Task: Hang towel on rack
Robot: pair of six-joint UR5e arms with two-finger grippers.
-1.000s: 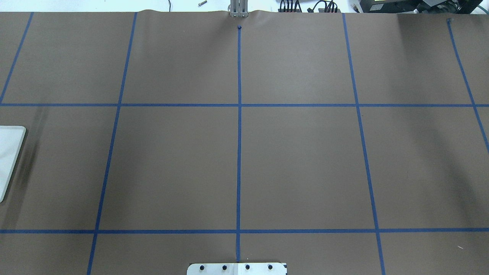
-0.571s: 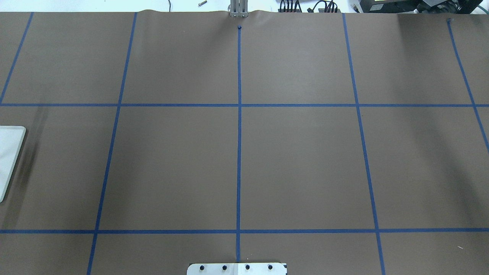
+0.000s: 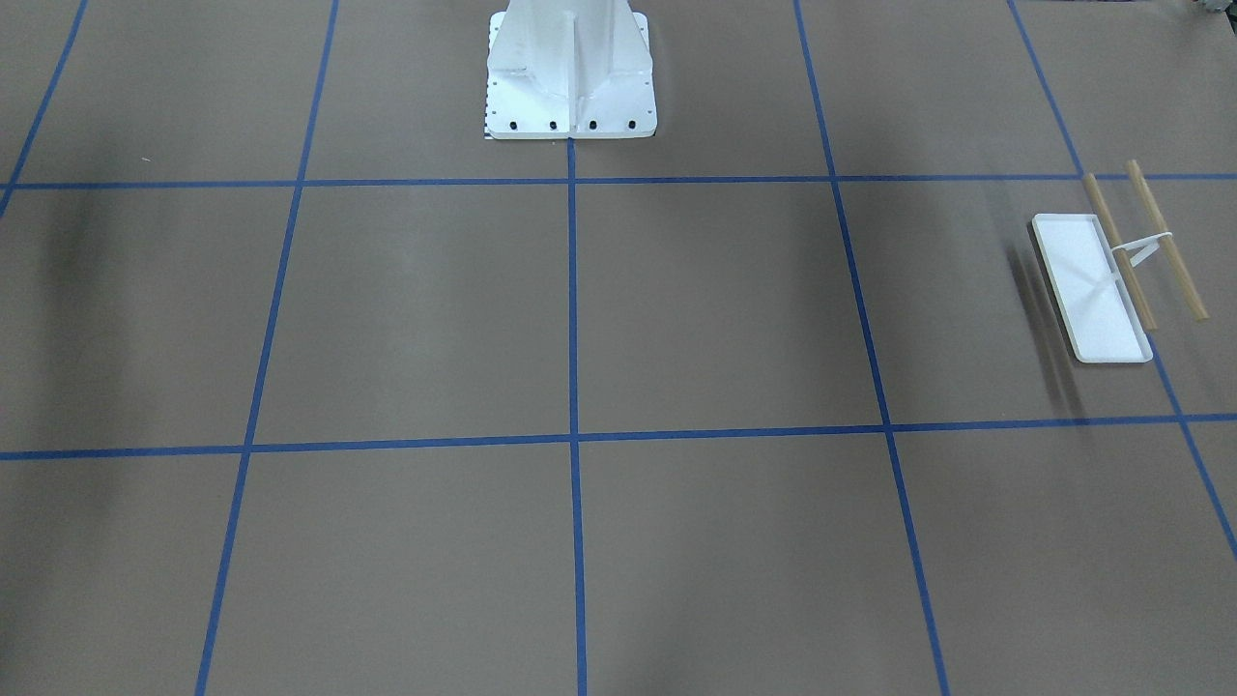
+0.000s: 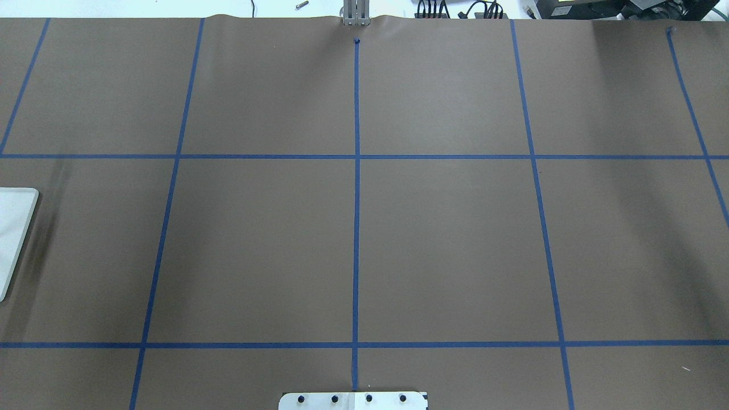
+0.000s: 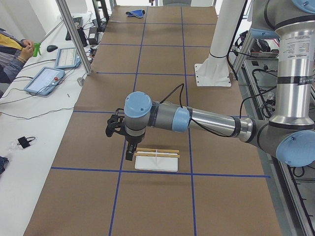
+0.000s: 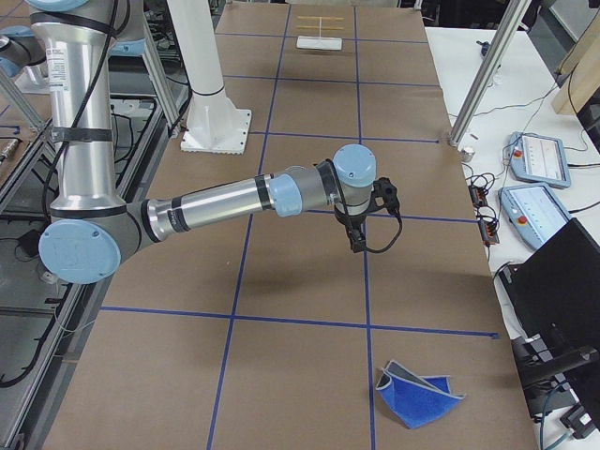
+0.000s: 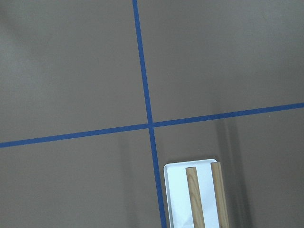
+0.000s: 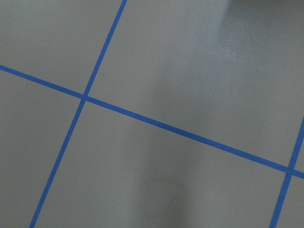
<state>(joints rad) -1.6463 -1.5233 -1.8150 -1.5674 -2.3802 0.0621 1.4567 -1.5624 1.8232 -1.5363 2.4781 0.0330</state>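
The towel [image 6: 417, 396] lies crumpled on the brown table in the exterior right view, blue with a grey side showing; it also shows far off in the exterior left view [image 5: 135, 13]. The rack [image 3: 1111, 280] stands at the table's other end, with a white tray base and two wooden dowels. It also shows in the left wrist view [image 7: 199, 199] and the exterior left view [image 5: 156, 158]. My left gripper [image 5: 129, 153] hangs just beside the rack's end. My right gripper [image 6: 357, 244] hovers over bare table, well short of the towel. I cannot tell whether either is open or shut.
The white bolted pedestal [image 3: 570, 68] stands at the robot's side of the table. A metal post [image 5: 74, 34] stands at the table's edge. Tablets [image 5: 44, 81] and an operator [image 5: 10, 54] are at a side bench. A laptop [image 6: 562, 281] sits near the towel's end.
Nothing on the table has visibly moved; only the shadow beside the rack's tray at the left edge shifts slightly.
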